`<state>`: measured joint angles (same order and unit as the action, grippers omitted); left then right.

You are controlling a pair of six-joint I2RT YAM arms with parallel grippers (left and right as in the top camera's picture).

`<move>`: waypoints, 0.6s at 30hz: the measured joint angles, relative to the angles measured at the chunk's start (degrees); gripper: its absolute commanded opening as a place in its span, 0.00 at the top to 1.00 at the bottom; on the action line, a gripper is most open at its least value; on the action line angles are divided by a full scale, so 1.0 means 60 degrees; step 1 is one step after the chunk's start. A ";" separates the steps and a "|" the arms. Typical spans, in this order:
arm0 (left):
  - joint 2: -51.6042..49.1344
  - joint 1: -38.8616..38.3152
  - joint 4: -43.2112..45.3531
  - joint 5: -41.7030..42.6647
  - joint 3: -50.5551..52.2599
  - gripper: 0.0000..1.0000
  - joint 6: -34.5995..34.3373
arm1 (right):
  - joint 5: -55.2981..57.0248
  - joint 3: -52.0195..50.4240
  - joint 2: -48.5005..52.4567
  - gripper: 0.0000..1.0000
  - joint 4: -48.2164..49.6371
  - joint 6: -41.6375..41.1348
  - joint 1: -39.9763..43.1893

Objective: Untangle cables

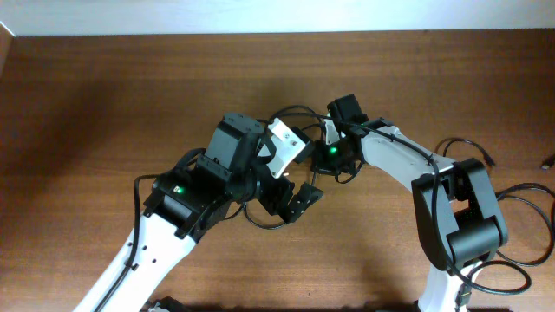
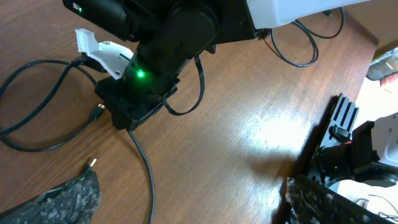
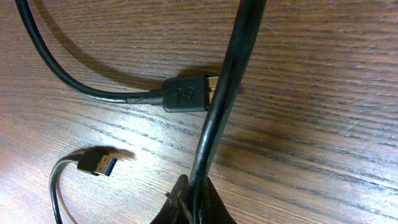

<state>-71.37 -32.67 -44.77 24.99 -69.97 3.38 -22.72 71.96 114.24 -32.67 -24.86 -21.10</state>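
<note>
right gripper [image 3: 193,200] pinches one cable [image 3: 247,31]; one black plug [image 3: 185,94], one blue plug [image 3: 99,165].

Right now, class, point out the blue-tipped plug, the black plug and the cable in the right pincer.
Blue-tipped plug [image 3: 98,164]: right wrist view, its middle.
Black plug [image 3: 185,93]: right wrist view, its body.
Gripped cable [image 3: 208,137]: right wrist view, its middle stretch.

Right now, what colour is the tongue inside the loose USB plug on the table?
Blue. The USB plug shows best in the right wrist view.
</note>
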 measured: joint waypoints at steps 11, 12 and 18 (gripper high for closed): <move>0.0000 0.0000 0.0000 0.0000 0.0000 0.01 0.0000 | -0.0896 0.0313 0.0000 0.96 0.0565 -0.0033 0.2575; 0.0000 -0.0004 0.0000 0.0000 0.0000 0.01 0.0000 | -0.0980 0.0321 0.0000 0.96 0.0729 -0.0127 0.2863; 0.0000 0.0000 0.0000 0.0000 0.0000 0.01 0.0000 | -0.1198 0.0364 0.0026 0.96 0.1963 -0.1100 0.5326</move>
<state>-71.37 -32.67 -44.77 24.99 -69.97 3.38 -29.91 74.15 114.39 -20.88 -31.46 10.85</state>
